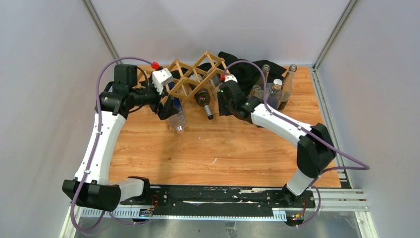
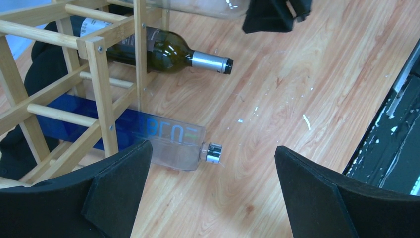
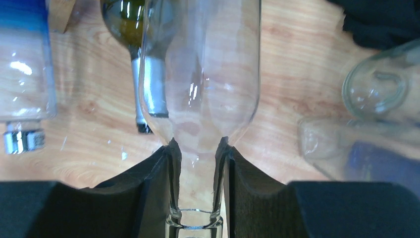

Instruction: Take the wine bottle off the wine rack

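Observation:
The wine rack [image 1: 194,74], a light wooden lattice [image 2: 94,59], stands at the back of the table. My right gripper [image 3: 196,153] is shut on the neck of a clear glass wine bottle [image 3: 203,69] that points out of the rack toward it. In the top view the right gripper [image 1: 225,96] sits at the rack's right end. A dark green wine bottle [image 2: 163,52] with a silver foil neck lies in a lower cell. My left gripper [image 2: 213,148] hangs open and empty in front of the rack's left side [image 1: 167,106].
A blue-and-clear bottle [image 2: 148,134] lies in the rack's bottom cell, its cap on the wooden table [image 1: 223,148]. Several upright empty glass bottles [image 1: 275,87] stand at the back right beside a black cloth [image 1: 247,69]. Enclosure walls close in on both sides.

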Motion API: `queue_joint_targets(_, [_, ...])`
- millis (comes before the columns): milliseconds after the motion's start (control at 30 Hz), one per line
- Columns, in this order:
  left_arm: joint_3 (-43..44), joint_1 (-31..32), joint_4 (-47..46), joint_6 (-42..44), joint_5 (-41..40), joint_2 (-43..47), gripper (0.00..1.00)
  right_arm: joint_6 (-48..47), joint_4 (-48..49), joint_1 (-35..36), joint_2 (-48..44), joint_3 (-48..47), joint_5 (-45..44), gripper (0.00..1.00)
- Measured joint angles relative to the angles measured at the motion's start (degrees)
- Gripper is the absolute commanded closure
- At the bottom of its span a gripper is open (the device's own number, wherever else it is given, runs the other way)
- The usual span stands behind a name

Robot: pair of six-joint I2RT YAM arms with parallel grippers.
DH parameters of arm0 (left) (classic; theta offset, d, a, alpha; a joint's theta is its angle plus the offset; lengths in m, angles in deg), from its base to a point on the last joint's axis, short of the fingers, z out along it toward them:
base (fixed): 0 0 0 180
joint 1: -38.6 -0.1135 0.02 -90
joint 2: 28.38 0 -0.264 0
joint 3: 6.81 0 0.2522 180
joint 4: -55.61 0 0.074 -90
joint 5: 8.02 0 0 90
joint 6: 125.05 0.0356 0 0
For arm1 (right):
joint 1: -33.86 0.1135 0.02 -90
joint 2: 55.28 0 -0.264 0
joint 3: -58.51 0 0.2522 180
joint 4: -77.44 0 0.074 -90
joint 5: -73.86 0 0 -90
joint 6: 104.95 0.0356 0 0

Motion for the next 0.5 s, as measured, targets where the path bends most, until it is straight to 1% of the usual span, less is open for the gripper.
queue_joint_targets(67, [-0.7, 0.0, 0.0, 1.07, -0.13, 0.07, 0.0, 2.4, 0.79, 0.15, -4.0, 3.98, 1.38, 1.0])
queue_joint_targets(233, [-1.81, 0.0, 0.02, 3.23, -0.15, 0.44, 0.0, 6.45, 2.89, 0.59, -9.49, 10.23, 3.43, 1.0])
queue_joint_targets(500, [-4.13, 0.0, -0.02, 7.21, -0.09, 2.43, 0.0, 11.47, 4.07, 0.74, -16.15, 16.26, 6.12, 1.0])
